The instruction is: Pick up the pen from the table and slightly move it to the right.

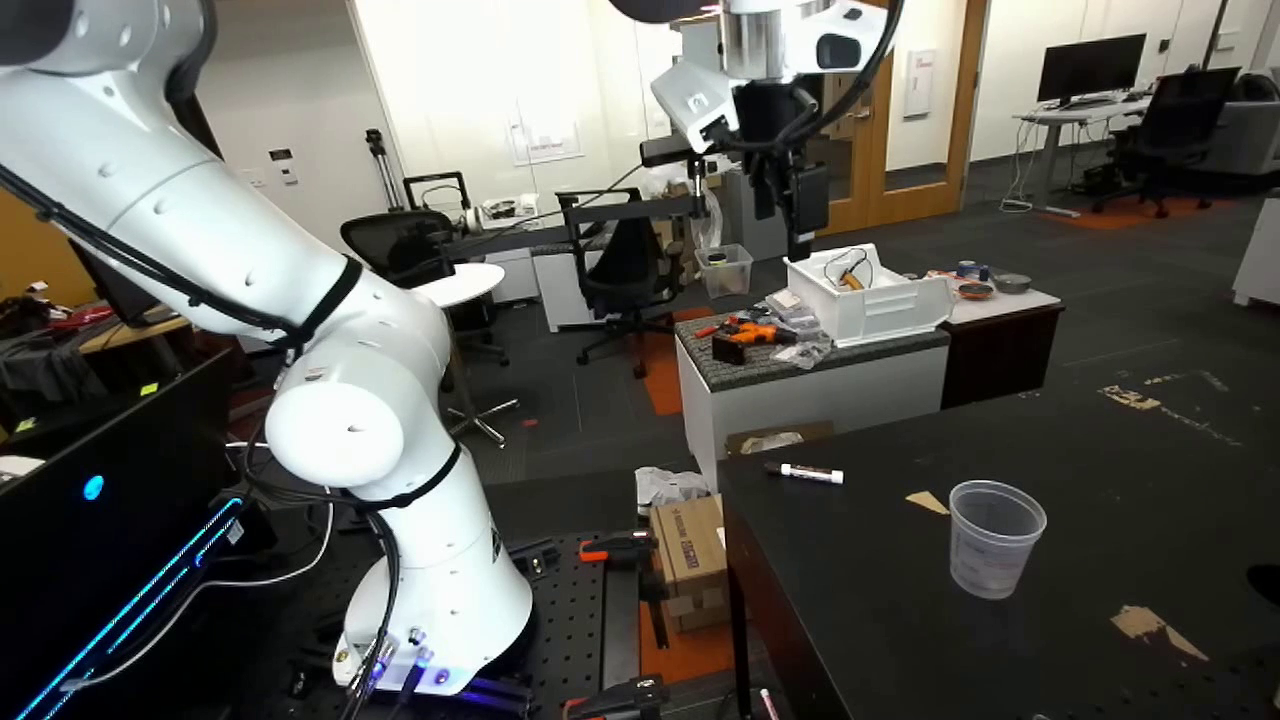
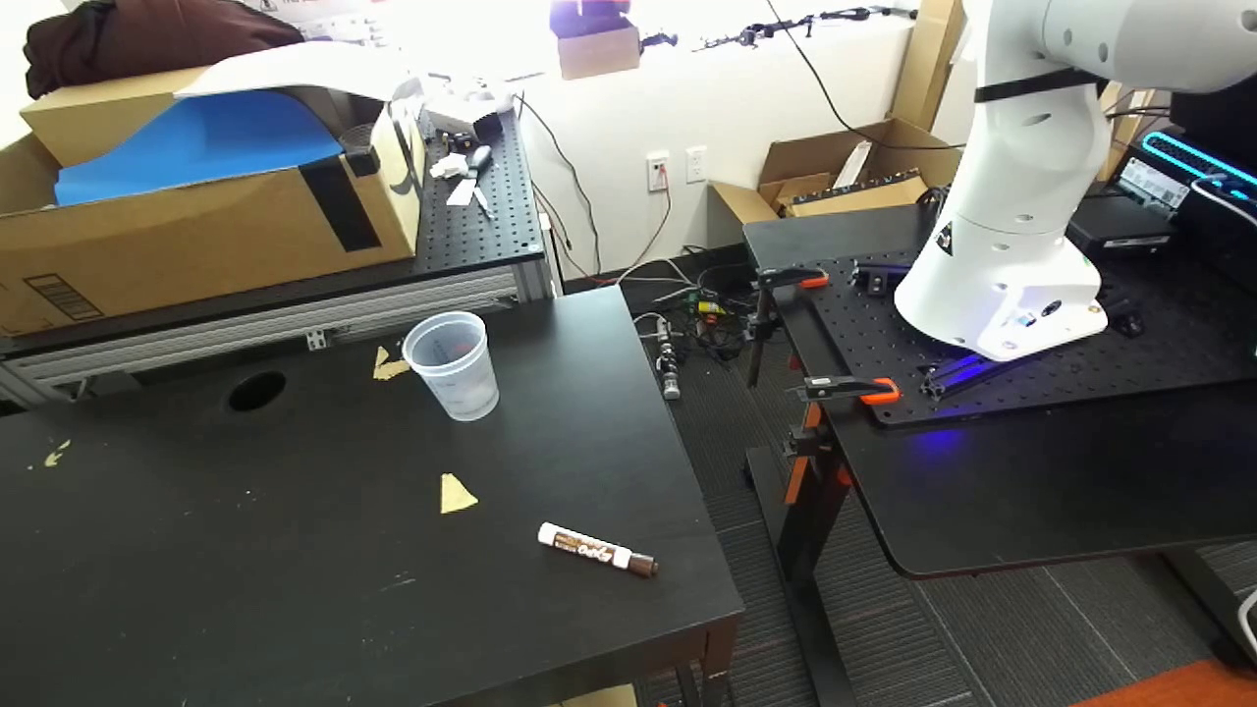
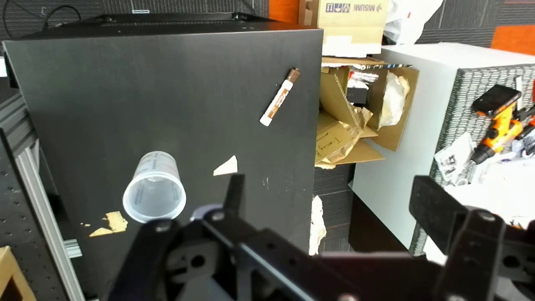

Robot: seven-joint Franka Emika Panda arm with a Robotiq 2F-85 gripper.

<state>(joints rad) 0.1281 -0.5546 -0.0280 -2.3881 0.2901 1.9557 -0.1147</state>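
Note:
The pen, a white marker with a brown end, lies flat on the dark table near a corner. The pen shows in both exterior views (image 1: 815,473) (image 2: 587,547) and in the wrist view (image 3: 278,101). The table also shows in both exterior views (image 1: 860,580) (image 2: 324,589) and in the wrist view (image 3: 104,92). My gripper (image 1: 786,225) hangs high above table height in an exterior view, well apart from the pen. In the wrist view the gripper (image 3: 330,188) has its fingers wide apart with nothing between them. The pen lies beyond the fingertips there.
A clear plastic cup (image 1: 992,550) stands on the table, also in the wrist view (image 3: 156,179). Brownish scraps (image 2: 457,494) lie near it. A cabinet (image 1: 820,390) with a white bin (image 1: 885,305) and tools stands beside the table. A large cardboard box (image 2: 216,245) sits behind it.

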